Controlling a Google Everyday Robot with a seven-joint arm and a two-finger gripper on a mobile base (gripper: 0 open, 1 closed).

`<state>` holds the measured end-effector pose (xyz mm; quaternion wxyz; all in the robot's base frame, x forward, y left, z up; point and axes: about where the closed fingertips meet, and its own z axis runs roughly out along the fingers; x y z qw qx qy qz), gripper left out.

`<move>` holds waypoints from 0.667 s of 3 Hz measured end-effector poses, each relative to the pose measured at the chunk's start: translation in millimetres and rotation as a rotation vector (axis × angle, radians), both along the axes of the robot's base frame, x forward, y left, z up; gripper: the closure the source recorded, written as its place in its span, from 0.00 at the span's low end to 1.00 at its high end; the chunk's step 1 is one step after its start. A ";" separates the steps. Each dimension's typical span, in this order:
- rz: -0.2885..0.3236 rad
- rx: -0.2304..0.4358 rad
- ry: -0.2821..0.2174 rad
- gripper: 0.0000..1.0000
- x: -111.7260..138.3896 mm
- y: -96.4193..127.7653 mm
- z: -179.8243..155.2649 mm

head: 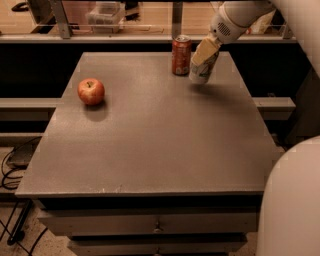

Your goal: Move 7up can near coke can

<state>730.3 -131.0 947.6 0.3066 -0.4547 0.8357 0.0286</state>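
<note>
The red-orange coke can (181, 55) stands upright near the table's far edge. Just to its right, my gripper (204, 56) is opening on the silvery-white 7up can (202, 71), whose lower half shows below a tan finger (205, 50). The 7up can is tilted slightly, at or just above the tabletop, a small gap from the coke can. My white arm (235, 17) reaches in from the upper right.
A red apple (91, 91) sits at the table's left side. The grey table (155, 145) has drawers below its front edge. A rail and shelf with a clear container (105, 12) run behind it. A white part of my body (292, 200) fills the lower right.
</note>
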 end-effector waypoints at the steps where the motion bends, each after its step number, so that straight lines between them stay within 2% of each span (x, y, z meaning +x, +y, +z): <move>1: -0.032 0.022 0.009 0.35 17.4 -1.0 -14.7; 2: -0.046 0.039 0.023 0.12 29.9 3.5 -28.3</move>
